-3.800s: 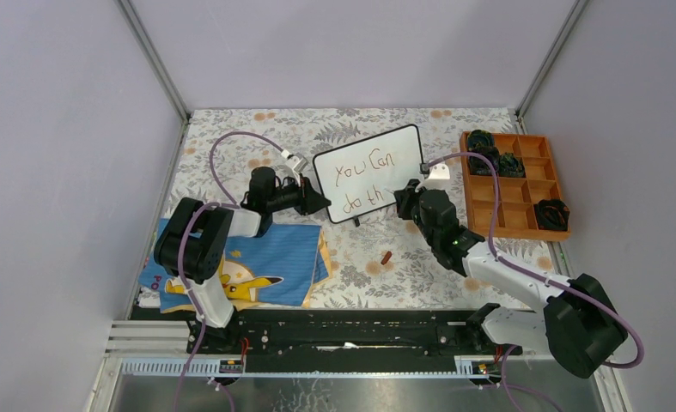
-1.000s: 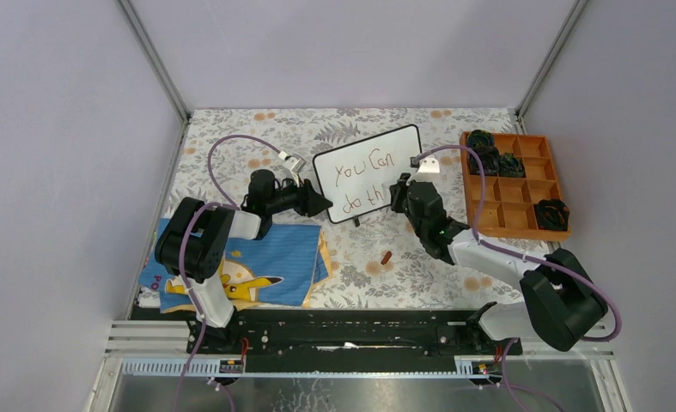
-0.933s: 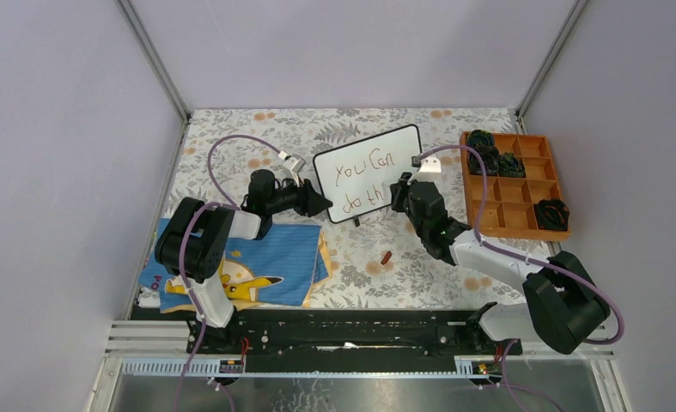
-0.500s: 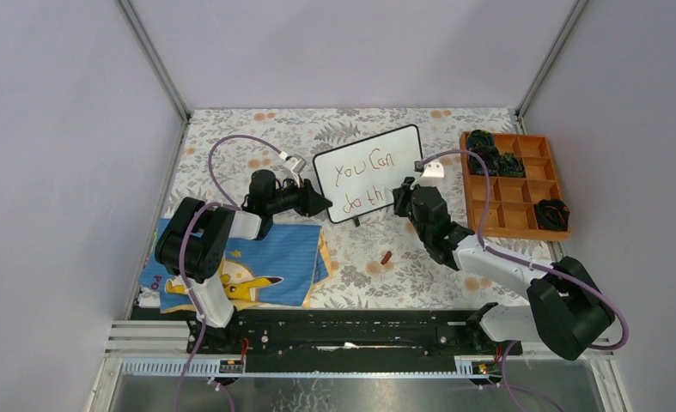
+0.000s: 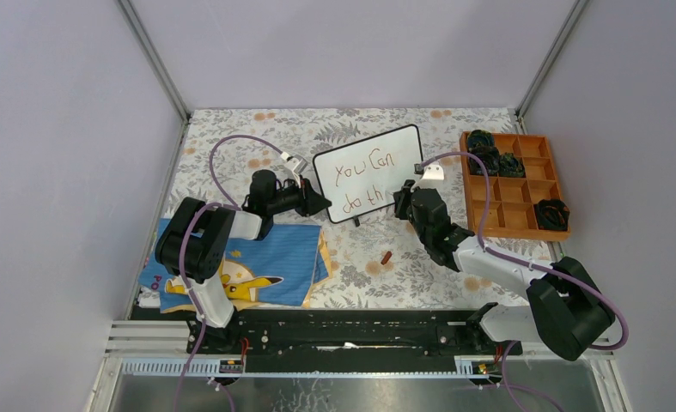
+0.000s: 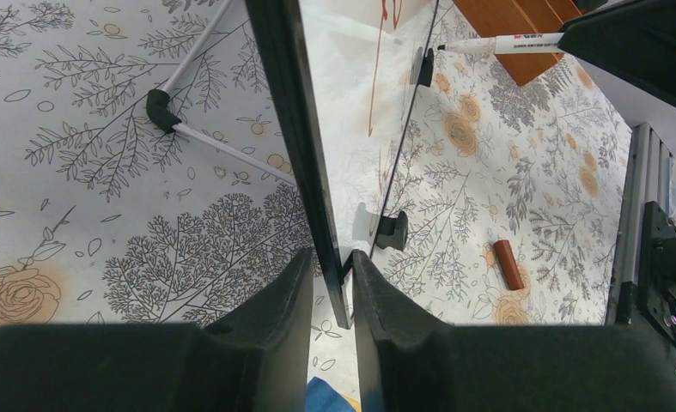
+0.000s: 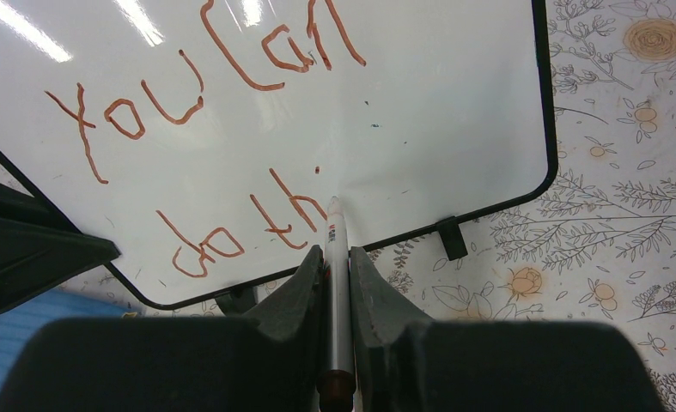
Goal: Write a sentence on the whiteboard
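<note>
On my feed the whiteboard (image 5: 368, 172) is white with a thin black frame, and the sentence (image 7: 205, 137) on it is reddish-brown. The table (image 5: 257, 137) wears a white cover printed with grey leaves and orange roses. The tray (image 5: 497, 225) is orange, the cloth (image 5: 274, 257) blue with a yellow cartoon figure, the marker (image 7: 335, 257) white with red lettering, the loose cap (image 5: 386, 257) reddish-brown, the cables (image 5: 231, 142) purple.

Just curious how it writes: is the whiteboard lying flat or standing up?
Standing up: the whiteboard rests on its small black feet, with a thin leg propping it from behind.
</note>
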Tool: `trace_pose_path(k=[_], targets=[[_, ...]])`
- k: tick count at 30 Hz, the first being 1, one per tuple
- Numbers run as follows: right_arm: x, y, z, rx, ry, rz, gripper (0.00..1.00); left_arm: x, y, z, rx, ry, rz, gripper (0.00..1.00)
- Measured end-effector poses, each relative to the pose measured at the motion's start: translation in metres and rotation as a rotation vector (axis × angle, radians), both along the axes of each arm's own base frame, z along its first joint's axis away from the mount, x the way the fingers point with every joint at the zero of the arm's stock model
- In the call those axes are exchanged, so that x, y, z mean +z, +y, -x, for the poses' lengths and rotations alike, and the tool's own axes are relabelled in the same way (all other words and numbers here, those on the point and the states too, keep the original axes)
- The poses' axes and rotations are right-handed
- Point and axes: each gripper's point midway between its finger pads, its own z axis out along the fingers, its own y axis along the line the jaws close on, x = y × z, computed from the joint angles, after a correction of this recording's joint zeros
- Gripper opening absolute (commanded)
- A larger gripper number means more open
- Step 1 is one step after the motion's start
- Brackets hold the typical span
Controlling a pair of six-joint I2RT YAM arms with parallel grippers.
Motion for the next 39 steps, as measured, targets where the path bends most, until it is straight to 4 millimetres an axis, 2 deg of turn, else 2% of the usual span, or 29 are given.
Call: trace_pose_path(k=[25,39], targets=[[0.0055,0.0058,-0.0056,0.008,-0.008,-0.009,0.00,0.0018,-0.0025,0.0027,-0.015,-0.002,0.004,0.11],[-0.0029,0.0078,-0.0085,0.007,0.010,0.004,0.00,0.0021,-0.0031,0.0036,-0.022,-0.002,0.006,0.03]])
